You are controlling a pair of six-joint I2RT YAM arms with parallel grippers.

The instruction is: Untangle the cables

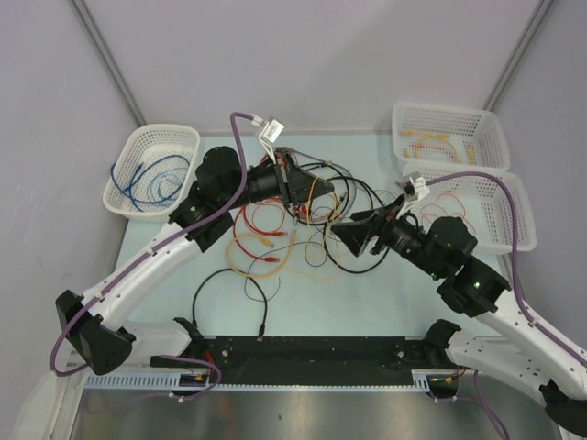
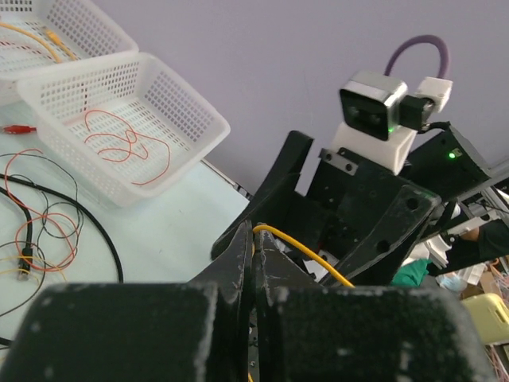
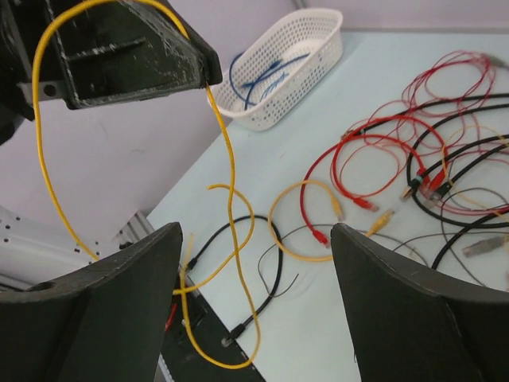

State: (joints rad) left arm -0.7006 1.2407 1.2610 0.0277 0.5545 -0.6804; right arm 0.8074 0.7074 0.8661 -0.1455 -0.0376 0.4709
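Cables of blue colour (image 1: 147,179) lie in the white basket (image 1: 165,128) at the far left, apart from the work. Next to the right, the left claw (image 2: 254,239) is closed on a yellow cable (image 3: 229,151) and held above the bench (image 1: 394,302). This cable hangs over the claw in two strands, so its long axis is almost vertical. Its lower part hangs free in the air above the tangle.

In the middle lies the tangle of cables (image 1: 275,240), red, black and orange, spread mostly from left to right, with loops crossing each other. I judge the step to be handing the yellow cable to the right claw. A slow handover should serve best, with care that no plug end catches a red loop.

The right claw (image 3: 254,239) is wide open and holds nothing. It hovers over the right part of the tangle and could take the yellow cable. At the far right, the far basket (image 1: 445,107) holds yellow cables and the nearer basket (image 1: 518,220) holds red ones.
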